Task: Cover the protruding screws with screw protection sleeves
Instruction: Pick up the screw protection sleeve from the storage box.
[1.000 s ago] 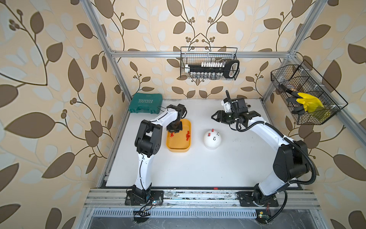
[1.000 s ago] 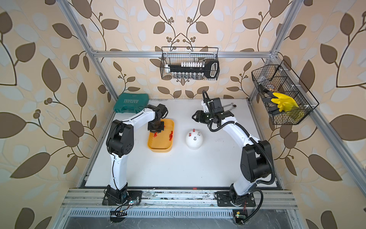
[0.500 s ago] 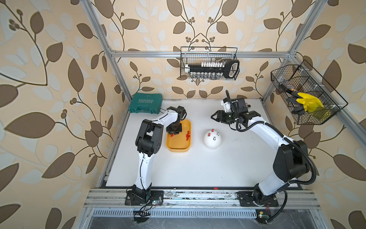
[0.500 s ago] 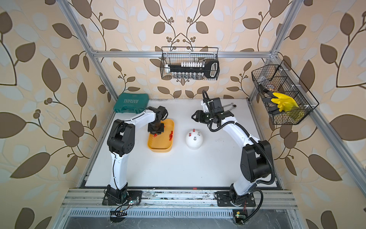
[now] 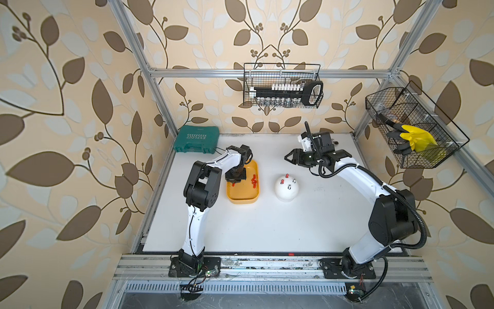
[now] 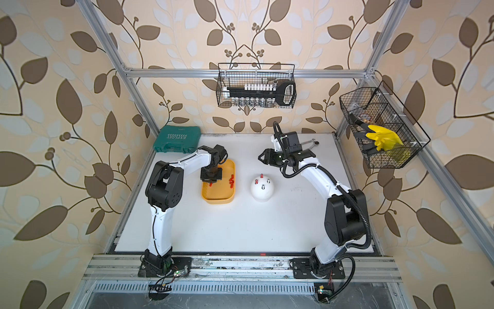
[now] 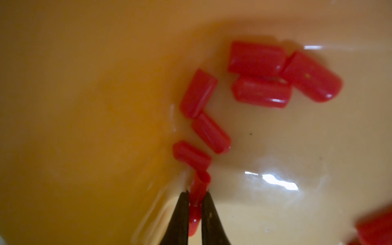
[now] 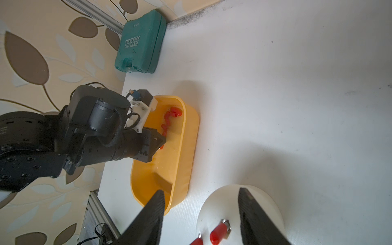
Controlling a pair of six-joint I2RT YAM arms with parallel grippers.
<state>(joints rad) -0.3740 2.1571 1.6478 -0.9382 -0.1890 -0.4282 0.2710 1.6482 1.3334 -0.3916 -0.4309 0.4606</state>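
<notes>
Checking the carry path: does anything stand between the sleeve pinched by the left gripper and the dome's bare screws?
Only the yellow tray's wall: the left gripper grips the sleeve inside the tray. The table from there to the dome and its bare screws shows nothing. The open right gripper hangs behind the dome, off that line.
</notes>
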